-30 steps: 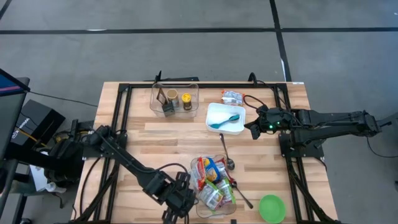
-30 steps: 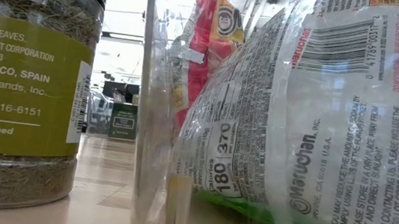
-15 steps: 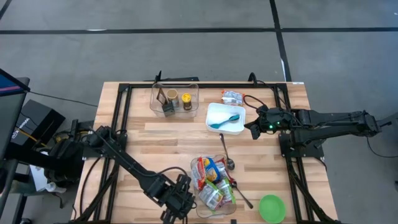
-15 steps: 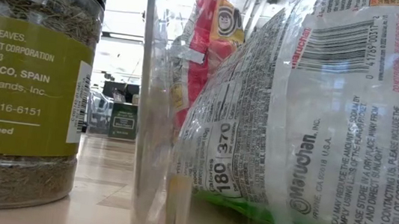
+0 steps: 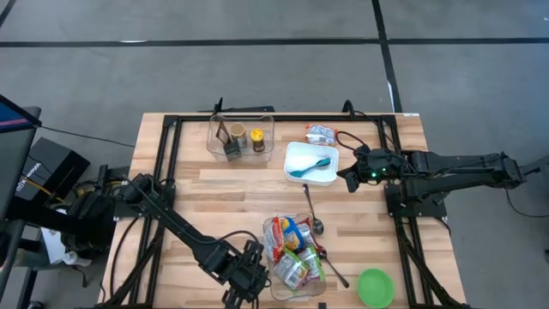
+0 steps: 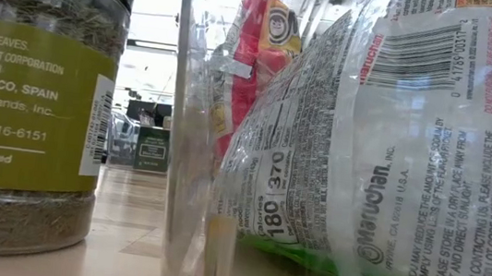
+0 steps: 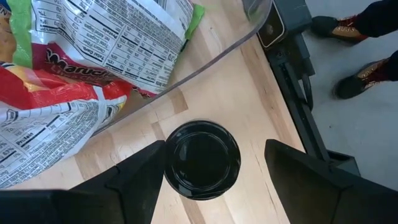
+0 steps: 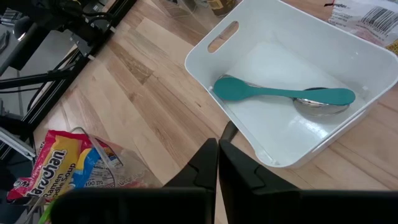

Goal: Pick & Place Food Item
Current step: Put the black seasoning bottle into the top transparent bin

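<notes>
A spice jar of dried thyme (image 6: 31, 104) with a black lid (image 7: 202, 158) stands upright on the table near its front edge. It is just left of a clear bin (image 5: 268, 257) that holds ramen packets (image 5: 292, 249). My left gripper (image 7: 214, 149) is open above the jar, one finger on each side of the lid, and it hides the jar in the high view (image 5: 244, 279). My right gripper (image 5: 347, 178) waits shut beside a white tray (image 5: 296, 150). My left gripper comes from above, slanting down. One finger (image 7: 146, 165) lies against the rim of the lid (image 7: 166, 155) on the side toward the bin. The other finger (image 7: 292, 168) stands clear of the lid. The jar's base rests on the table.
The white tray holds a teal-handled spoon (image 8: 280, 94). A second clear bin (image 5: 240, 136) with jars stands at the back, with a packet (image 5: 322, 133) beside the tray. A spoon (image 5: 310, 210) and a green bowl (image 5: 375, 287) lie to the right. A person's shoes (image 7: 367, 81) show beyond the table edge.
My left gripper has sunk a little over the jar and stayed open. In the low view the jar has tipped slightly, its top leaning toward the bin.
</notes>
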### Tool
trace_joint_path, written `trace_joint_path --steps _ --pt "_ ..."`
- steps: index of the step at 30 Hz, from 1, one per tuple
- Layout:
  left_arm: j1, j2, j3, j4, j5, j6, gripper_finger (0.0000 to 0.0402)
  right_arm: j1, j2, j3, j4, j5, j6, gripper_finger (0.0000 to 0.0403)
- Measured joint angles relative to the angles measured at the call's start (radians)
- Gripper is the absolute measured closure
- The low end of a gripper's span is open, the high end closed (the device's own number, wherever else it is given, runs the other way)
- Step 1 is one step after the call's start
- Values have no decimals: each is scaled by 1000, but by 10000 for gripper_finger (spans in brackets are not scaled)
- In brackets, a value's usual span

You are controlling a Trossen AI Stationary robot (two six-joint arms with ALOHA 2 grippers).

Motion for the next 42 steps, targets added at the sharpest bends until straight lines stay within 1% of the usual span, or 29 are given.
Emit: trace_joint_path --steps 10,13,20,24,39,42 --pt "5 0 0 -2 0 7 128 0 0 0 0 0 0 395" --pt "5 0 0 -3 0 7 112 0 0 0 0 0 0 395" --pt "5 -1 -1 12 -11 0 60 0 0 0 0 0 0 395" --pt "4 -2 -1 23 -11 0 44 0 0 0 0 0 0 395" --pt "-3 -3 -4 16 -19 -4 41 0 0 0 0 0 0 395" --pt "-3 -3 -45 67 -19 -4 41 0 0 0 0 0 0 395"
